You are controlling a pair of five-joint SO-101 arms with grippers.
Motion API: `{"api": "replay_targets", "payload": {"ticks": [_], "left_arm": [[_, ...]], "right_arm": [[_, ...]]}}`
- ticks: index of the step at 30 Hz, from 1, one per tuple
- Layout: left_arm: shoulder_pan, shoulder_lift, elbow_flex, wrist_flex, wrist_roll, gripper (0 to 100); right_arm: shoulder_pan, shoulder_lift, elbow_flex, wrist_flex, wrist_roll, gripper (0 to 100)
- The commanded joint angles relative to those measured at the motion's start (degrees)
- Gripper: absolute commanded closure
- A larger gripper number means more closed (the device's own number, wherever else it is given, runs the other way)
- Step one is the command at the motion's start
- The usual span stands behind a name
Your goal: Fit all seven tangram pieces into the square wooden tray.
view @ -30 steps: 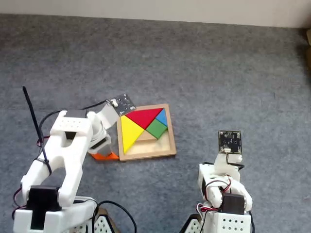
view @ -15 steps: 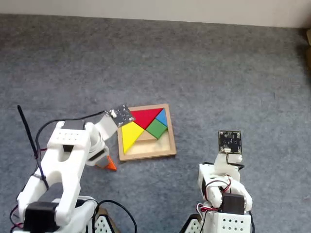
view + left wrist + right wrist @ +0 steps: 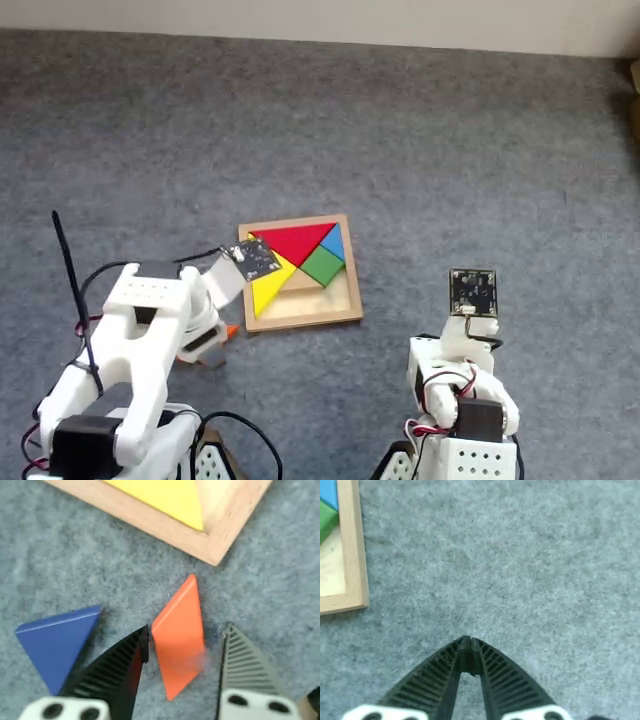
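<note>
Between our left gripper's [image 3: 187, 629] spread fingers we see a flat orange parallelogram [image 3: 177, 645] on the carpet. A dark blue triangle [image 3: 57, 635] lies just outside one finger, and the wooden tray [image 3: 210, 550] lies beyond the tips. Our right gripper's [image 3: 470, 642] fingers are pressed together, holding nothing.

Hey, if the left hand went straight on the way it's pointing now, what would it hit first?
The left hand would most likely meet the orange piece, lying on the carpet between its open fingers. Beyond it is the corner of the wooden tray. Its height above the carpet is unclear.
</note>
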Motion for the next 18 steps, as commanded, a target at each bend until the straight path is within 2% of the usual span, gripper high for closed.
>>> {"api": "replay_targets", "payload": {"ticks": [1,8,14,18], "left_arm": [[1.3,-1.1,0.1,0.3,-0.5,83],[0.9,-1.2,-3.1,0.6,0.0,89],[1.5,-1.2,-13.0,5.6,6.9,91],[5.4,-1.2,-15.0,5.3,10.5,90]], "right_arm": [[0.7,-0.7,3.9,-1.1,0.3,99.3],[0.7,-0.7,3.9,-1.1,0.3,99.3],[0.7,-0.7,3.9,-1.1,0.3,99.3],[0.7,-0.7,3.9,-1.1,0.3,99.3]]}}
